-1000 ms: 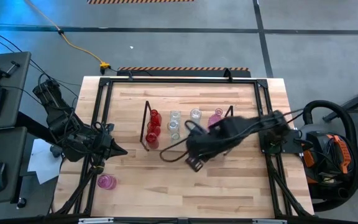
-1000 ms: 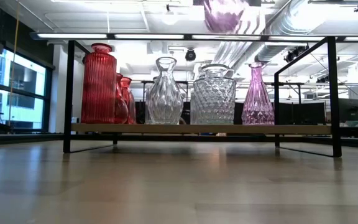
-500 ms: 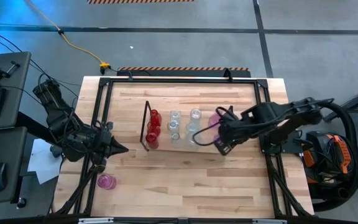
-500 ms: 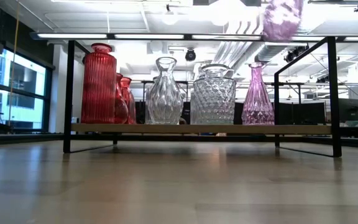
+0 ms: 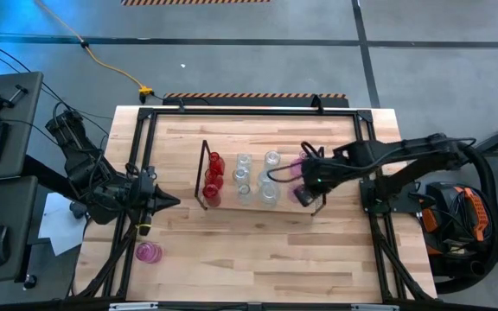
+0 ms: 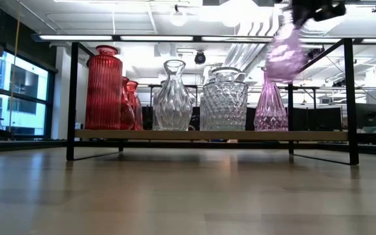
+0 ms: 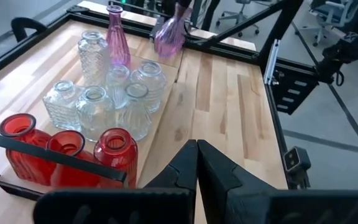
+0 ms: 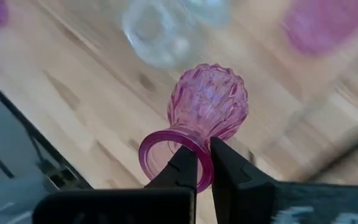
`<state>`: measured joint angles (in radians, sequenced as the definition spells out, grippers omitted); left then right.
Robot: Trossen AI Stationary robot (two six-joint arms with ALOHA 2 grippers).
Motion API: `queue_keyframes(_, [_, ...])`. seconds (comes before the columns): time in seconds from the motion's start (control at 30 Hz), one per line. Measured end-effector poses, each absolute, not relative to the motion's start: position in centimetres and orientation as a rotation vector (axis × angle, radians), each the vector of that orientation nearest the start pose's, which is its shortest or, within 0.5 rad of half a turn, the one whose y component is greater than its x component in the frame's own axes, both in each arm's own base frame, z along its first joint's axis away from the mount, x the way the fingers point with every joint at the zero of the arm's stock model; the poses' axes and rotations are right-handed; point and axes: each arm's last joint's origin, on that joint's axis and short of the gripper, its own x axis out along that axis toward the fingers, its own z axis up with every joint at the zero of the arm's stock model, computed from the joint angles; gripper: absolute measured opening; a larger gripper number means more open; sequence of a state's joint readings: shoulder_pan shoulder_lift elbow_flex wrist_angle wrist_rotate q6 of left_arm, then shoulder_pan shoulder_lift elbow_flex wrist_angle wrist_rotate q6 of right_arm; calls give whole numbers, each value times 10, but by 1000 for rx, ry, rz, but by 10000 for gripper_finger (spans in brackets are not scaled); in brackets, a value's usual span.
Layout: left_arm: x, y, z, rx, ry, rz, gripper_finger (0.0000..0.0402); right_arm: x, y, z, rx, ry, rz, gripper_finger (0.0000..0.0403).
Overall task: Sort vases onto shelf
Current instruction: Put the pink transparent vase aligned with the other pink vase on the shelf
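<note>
Pink vase (image 8: 207,106) hangs pinched by its rim in the right fingers (image 8: 191,167) above the shelf (image 6: 207,135).

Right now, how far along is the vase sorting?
Mostly done: red vases, clear vases and one tall pink vase already stand on the shelf. In hand: the right gripper is shut on the rim of a round pink vase, held above the shelf's pink end. Left: setting it down, then the pink vase lying near the idle, shut left gripper.
</note>
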<state>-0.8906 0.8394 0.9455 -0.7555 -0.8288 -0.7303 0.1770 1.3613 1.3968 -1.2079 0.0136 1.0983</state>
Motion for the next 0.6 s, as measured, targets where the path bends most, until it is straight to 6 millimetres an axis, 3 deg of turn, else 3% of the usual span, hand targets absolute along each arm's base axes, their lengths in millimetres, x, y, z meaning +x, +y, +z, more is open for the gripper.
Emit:
queue_keyframes(0.1, [111,-103,333,-229,402,111,0,251,33,333,854,1057,-482,0])
queue_keyframes(0.43, [111,-103,333,-258,398,120,0,249,8,326,874,1089,-558,0])
queue_keyframes(0.6, [111,-103,333,-250,399,119,0,264,4,312,878,1152,-544,0])
